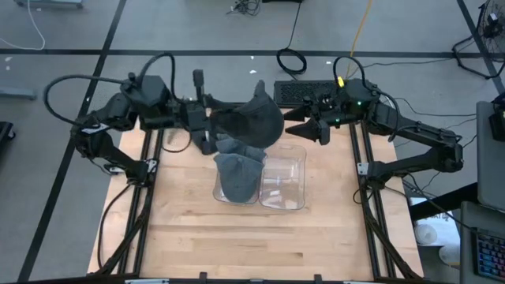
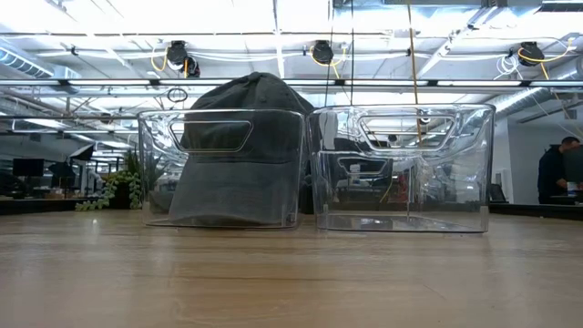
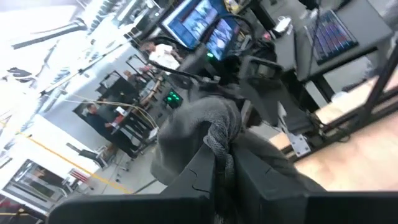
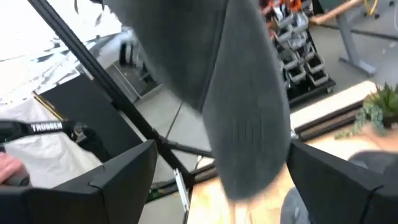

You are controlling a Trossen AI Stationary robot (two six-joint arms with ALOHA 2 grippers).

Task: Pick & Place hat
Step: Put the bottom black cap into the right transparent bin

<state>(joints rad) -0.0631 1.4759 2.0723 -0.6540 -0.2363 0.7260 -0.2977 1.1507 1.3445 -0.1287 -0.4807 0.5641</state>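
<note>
From above, the left gripper [image 1: 207, 126] holds a dark hat [image 1: 254, 118] aloft behind two clear bins [image 1: 284, 177], jaws clamped on its fabric; the right gripper [image 1: 317, 126], jaws apart, hovers just beside; the low view also shows a second hat [image 2: 239, 150] filling one bin on the desk [image 2: 291, 273].

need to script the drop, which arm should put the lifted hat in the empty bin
Right. The left gripper is already shut on the lifted hat, which hangs at the table's far edge. The right gripper is open beside it, holding nothing and ready to take it. The empty bin sits just below, next to the bin with a hat.
</note>
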